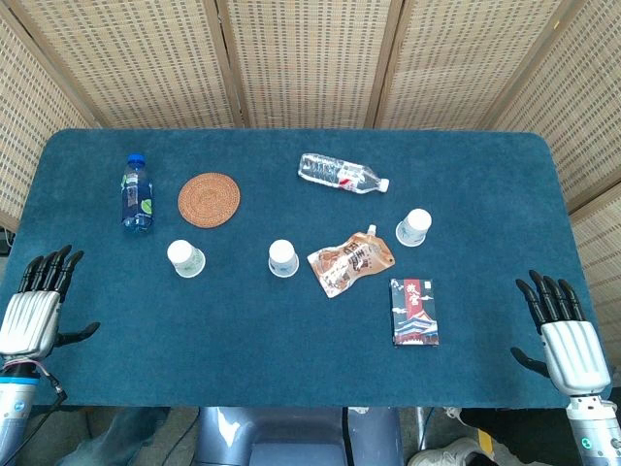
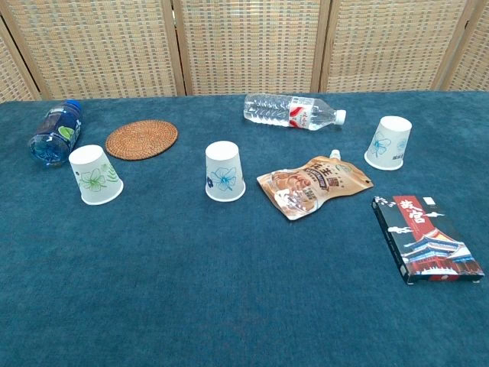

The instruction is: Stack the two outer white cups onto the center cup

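Note:
Three white paper cups stand upside down on the blue table. The left cup [image 1: 185, 258] [image 2: 95, 175] sits near the woven coaster. The center cup [image 1: 282, 257] [image 2: 225, 171] stands beside the snack pouch. The right cup [image 1: 414, 227] [image 2: 388, 143] is farther back. My left hand [image 1: 39, 303] hovers open above the table's front left edge, fingers spread, holding nothing. My right hand [image 1: 561, 330] hovers open above the front right edge, also holding nothing. Neither hand shows in the chest view.
A blue-capped bottle [image 1: 136, 193] [image 2: 55, 132] and a round woven coaster [image 1: 209, 199] [image 2: 141, 140] lie at the back left. A clear water bottle [image 1: 342, 175] [image 2: 293, 110] lies behind the cups. A snack pouch [image 1: 351, 260] [image 2: 313, 184] and a dark box [image 1: 414, 311] [image 2: 425, 238] lie right of center.

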Tool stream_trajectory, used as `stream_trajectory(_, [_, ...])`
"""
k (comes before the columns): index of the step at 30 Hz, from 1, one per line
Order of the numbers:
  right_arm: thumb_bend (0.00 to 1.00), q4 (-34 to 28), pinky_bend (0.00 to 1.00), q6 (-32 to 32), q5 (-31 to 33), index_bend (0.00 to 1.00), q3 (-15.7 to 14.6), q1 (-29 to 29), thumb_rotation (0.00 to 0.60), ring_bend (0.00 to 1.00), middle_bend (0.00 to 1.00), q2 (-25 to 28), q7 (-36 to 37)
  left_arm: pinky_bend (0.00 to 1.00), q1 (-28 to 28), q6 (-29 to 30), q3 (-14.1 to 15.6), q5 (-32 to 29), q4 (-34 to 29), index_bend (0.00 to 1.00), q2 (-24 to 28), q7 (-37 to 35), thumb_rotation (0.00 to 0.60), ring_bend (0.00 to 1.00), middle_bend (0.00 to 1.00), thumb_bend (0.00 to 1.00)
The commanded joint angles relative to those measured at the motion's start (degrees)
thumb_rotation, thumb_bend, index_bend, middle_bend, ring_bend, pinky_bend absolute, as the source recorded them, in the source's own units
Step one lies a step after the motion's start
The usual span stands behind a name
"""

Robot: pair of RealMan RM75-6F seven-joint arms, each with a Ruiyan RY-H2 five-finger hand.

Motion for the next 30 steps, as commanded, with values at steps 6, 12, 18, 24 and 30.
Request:
stream_trajectory(6, [0.0, 0.1, 0.0, -2.2, 1.1, 0.0, 1.0, 1.5, 0.6, 0.0, 0.0, 0.5, 1.7, 0.0, -0.3, -1.4, -0.2, 0.6, 0.0, 0.0, 0.1, -0.6, 0.6, 0.0, 0.0, 0.0])
stream_trajectory(12, [0.0, -0.6, 0.0, -11.0, 3.0, 0.0, 4.5, 8.5, 0.6, 0.0, 0.0, 2.4, 3.0, 0.0, -0.2, -0.8, -0.5, 1.8, 0.5, 0.0, -0.4, -1.1, 0.6, 0.0, 0.0, 0.0])
stream_trajectory(18, [0.0, 5.7, 0.0, -33.6, 14.7, 0.04, 13.5, 25.7, 0.6, 0.0, 0.0, 0.1, 3.5, 0.0, 0.2, 0.1, -1.2, 1.4, -0.1, 0.0, -1.0, 0.6, 0.6, 0.0, 0.0, 0.0])
stream_trajectory(24, [0.0, 12.3, 0.05, -44.5, 22.5, 0.06, 15.7, 34.4, 0.6, 0.0, 0.02, -5.4, 2.9, 0.0, -0.3, -1.1, -2.2, -1.1, -0.1, 0.0, -2.0, 2.7, 0.6, 0.0, 0.0, 0.0])
stream_trajectory(30, [0.03, 20.7, 0.12, -50.2, 28.5, 0.11, 16.1, 41.4, 0.6, 0.01, 0.08, -12.2, -0.5, 0.0, -1.0, -2.6, -3.3, -3.8, 0.6, 0.0, -2.8, 4.1, 0.6, 0.0, 0.0, 0.0])
